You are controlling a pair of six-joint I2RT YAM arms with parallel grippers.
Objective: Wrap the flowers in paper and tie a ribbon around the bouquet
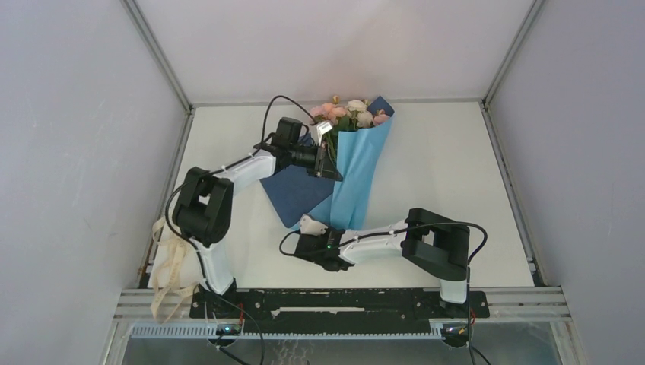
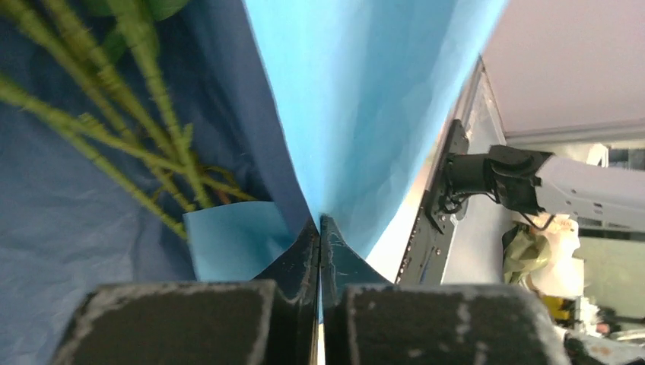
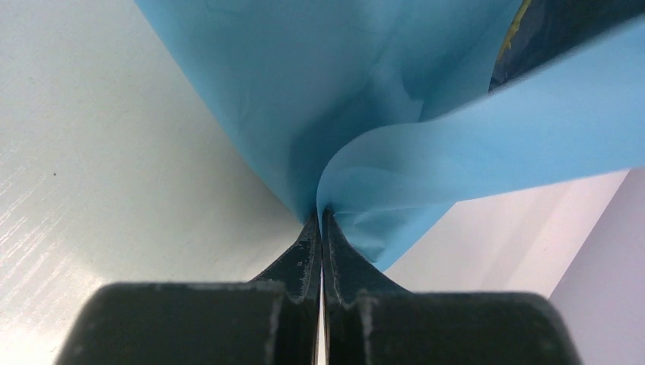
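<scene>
I see the flowers [image 1: 348,112] lying by the far edge of the table [image 1: 449,175], about at its middle. The blue paper [image 1: 359,163] is folded over them as a cone that narrows toward the near edge. A darker flap of the paper is spread flat to the left of the cone. My left gripper [image 2: 319,224] is clenched on the light-blue edge of the paper, beside the green stems [image 2: 144,129]. My right gripper [image 3: 320,217] is clenched on the narrow lower end of the paper. The cream ribbon [image 1: 169,262] hangs at the near left corner, well apart from the cone.
</scene>
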